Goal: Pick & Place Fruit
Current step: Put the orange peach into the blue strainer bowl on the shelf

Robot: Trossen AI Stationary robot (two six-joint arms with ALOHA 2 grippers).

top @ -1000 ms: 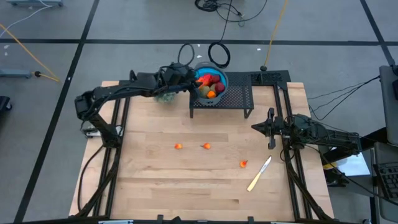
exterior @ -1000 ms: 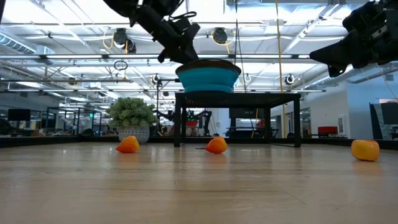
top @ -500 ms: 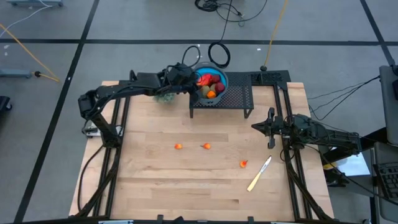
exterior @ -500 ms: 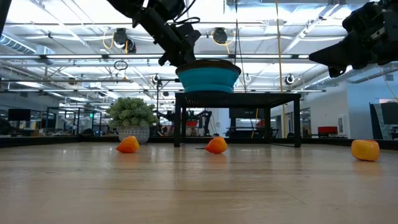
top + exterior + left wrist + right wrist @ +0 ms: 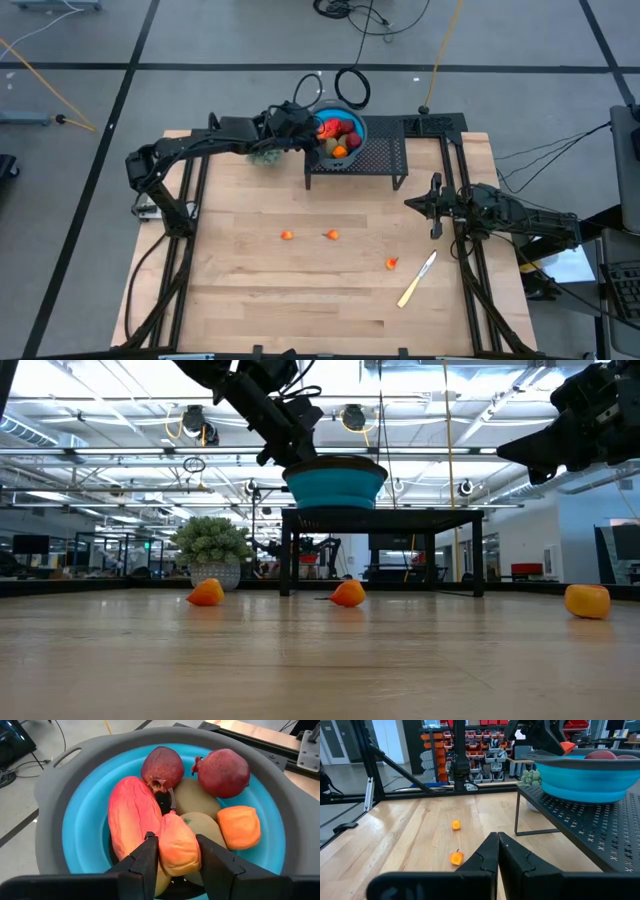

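A blue bowl (image 5: pixel 340 133) with a grey rim (image 5: pixel 60 780) stands on a black perforated stand (image 5: pixel 375 158) at the table's far edge. In it lie a red-yellow oblong (image 5: pixel 131 812), two dark red balls (image 5: pixel 222 772), brown-olive ovals (image 5: pixel 197 800) and an orange piece (image 5: pixel 240 827). My left gripper (image 5: pixel 177 851) hangs over the bowl, opening around an orange-red fruit piece (image 5: pixel 176 840). Three tiny orange bits (image 5: pixel 287 236) (image 5: pixel 332 235) (image 5: pixel 391 264) lie on the table. My right gripper (image 5: pixel 408 204) waits shut near the table's right edge. My left gripper straddles the orange-red fruit piece at its two flanks (image 5: pixel 162 852), one dark finger (image 5: pixel 147 862) on each side. The fingers slant down into the bowl from its left side. The piece shows at the bowl's rim height (image 5: pixel 566 746); whether it rests on the fruit below, I cannot tell.
A pale yellowish knife (image 5: pixel 417 279) lies near the right-hand orange bit. A green bushy plant (image 5: pixel 212 540) stands left of the stand, partly under my left arm. Open wood spreads across the table's near half (image 5: pixel 300 310).
My left gripper has shifted a little toward the bowl and slightly down, then held still. It has opened a little around the orange-red piece.
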